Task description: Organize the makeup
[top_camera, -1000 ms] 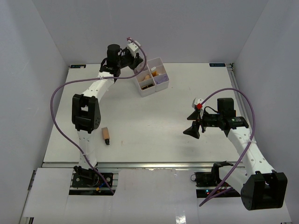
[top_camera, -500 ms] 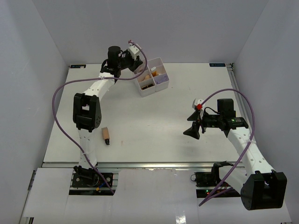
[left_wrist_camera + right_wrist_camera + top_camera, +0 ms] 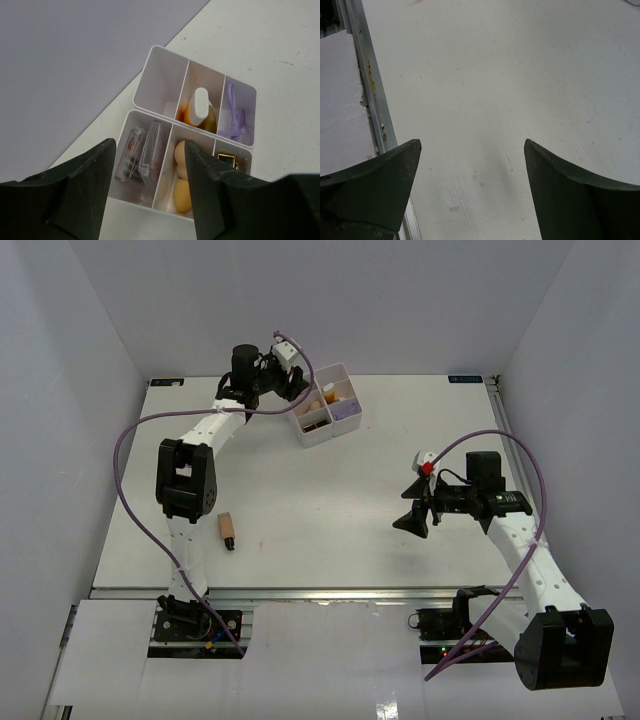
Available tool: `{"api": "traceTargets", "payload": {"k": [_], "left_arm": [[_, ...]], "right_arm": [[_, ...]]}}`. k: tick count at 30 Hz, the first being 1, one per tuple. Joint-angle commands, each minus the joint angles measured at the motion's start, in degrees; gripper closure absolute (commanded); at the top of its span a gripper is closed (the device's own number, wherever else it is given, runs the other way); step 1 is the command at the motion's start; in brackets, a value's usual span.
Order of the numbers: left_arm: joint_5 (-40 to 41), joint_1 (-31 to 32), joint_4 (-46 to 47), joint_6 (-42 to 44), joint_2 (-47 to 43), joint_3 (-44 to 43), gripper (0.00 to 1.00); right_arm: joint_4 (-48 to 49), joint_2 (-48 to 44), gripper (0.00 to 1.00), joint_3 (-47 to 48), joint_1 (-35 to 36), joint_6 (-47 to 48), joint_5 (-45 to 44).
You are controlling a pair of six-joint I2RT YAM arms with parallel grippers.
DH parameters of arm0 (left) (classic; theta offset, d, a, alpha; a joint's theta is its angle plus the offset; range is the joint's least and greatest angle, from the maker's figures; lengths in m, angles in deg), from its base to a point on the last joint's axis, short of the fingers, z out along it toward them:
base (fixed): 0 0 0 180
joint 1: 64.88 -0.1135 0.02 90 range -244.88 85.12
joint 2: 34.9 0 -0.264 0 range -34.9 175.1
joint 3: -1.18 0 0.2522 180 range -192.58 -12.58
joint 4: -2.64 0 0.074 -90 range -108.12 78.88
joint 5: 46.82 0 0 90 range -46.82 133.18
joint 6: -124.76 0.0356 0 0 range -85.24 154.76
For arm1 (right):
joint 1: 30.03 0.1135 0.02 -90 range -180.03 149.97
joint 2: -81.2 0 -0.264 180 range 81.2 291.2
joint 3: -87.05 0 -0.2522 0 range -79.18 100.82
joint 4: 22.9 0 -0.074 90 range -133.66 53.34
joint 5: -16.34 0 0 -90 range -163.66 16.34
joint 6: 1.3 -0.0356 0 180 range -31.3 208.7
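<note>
— What do we get from above?
— We see the left gripper (image 3: pixel 293 388) at the far side of the white table (image 3: pixel 330 500), hanging just beside the left edge of the white plastic compartment box (image 3: pixel 322 436). From here we cannot judge its jaws. The right gripper (image 3: pixel 414 510) hangs over the table's right half, well apart from the box. A tan bottle with a dark cap (image 3: pixel 227 530) lies on its side near the left arm, outside the box.
— And our left wrist camera?
— We look down between two black fingers that stand apart with nothing between them, above the box. In the far row an orange tube with a white cap (image 3: pixel 199 107) sits in the middle compartment, with a lilac plastic piece (image 3: pixel 232 120) in the next. In the near row a clear palette (image 3: pixel 151 150) and a clear plastic case stand on edge together. Beige sponges (image 3: pixel 182 175) fill the middle, and a black-and-gold lipstick (image 3: pixel 227 160) shows on the right.
— The right wrist?
— Our fingers are spread wide over the table, holding nothing, with a metal rail (image 3: pixel 370 85) at the left.
</note>
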Motion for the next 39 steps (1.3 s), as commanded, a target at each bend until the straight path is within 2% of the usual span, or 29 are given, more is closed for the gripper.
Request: {"api": "traceTargets", "payload": {"k": [1,5,7,9,11,16,17,21,23,25,27,31,36,39], "left_arm": [[1.76,-0.30,2.52,-2.65,-7.06,1.67,0.27],[5.41,-0.39,3.65,-6.52,-12.58,4.72,0.19],[8.36,-0.47,4.91,-10.95,-18.31,9.12,0.10],[9.98,-1.08,6.56,-16.54,-23.75,16.66,0.03],[10.07,-1.97,7.07,-22.70,-33.09,24.09,0.02],[15.38,-5.07,-4.33,-36.74,-49.93,39.44,0.02],[15.55,-5.82,-8.71,-38.47,-55.28,42.36,0.02],[17.21,-6.53,-19.72,-44.11,-66.28,53.14,0.02],[20.04,-6.63,-23.95,-48.54,-71.75,56.61,0.09],[22.60,-6.72,-30.02,-50.08,-74.34,59.20,0.15],[24.70,-6.63,-32.11,-50.73,-76.65,62.67,0.23],[28.78,-6.66,-34.80,-52.35,-77.30,67.62,0.31],[35.74,-6.54,-36.51,-52.41,-69.50,69.59,0.32],[36.35,-6.52,-34.10,-51.65,-67.10,71.15,0.32]], "right_arm": [[1.41,-0.61,0.10,0.04,-0.77,-0.06,1.31],[1.34,-0.87,0.10,0.04,-1.20,-0.10,1.21],[1.44,-0.99,0.10,0.08,-1.24,-0.32,0.87],[2.01,-1.58,0.10,0.19,-1.54,-1.38,-1.21],[3.83,-2.45,0.10,-0.18,-1.95,-3.68,-3.94],[10.64,-5.16,0.10,-2.18,-3.70,-12.26,-10.26],[11.05,-5.10,0.10,-2.30,-4.15,-13.53,-9.93],[9.06,-3.80,0.10,-1.59,-5.29,-12.57,-5.43],[8.48,-3.91,0.10,-1.54,-5.42,-11.95,-4.85],[8.44,-4.64,0.10,-1.80,-5.42,-11.76,-4.66],[8.57,-5.00,0.10,-1.92,-5.42,-11.69,-4.46],[8.65,-5.38,0.10,-2.10,-7.17,-11.73,-4.38],[8.55,-5.68,0.10,-2.16,-7.44,-11.93,-3.39],[8.45,-5.88,0.10,-2.25,-7.53,-11.84,-2.97]]}}
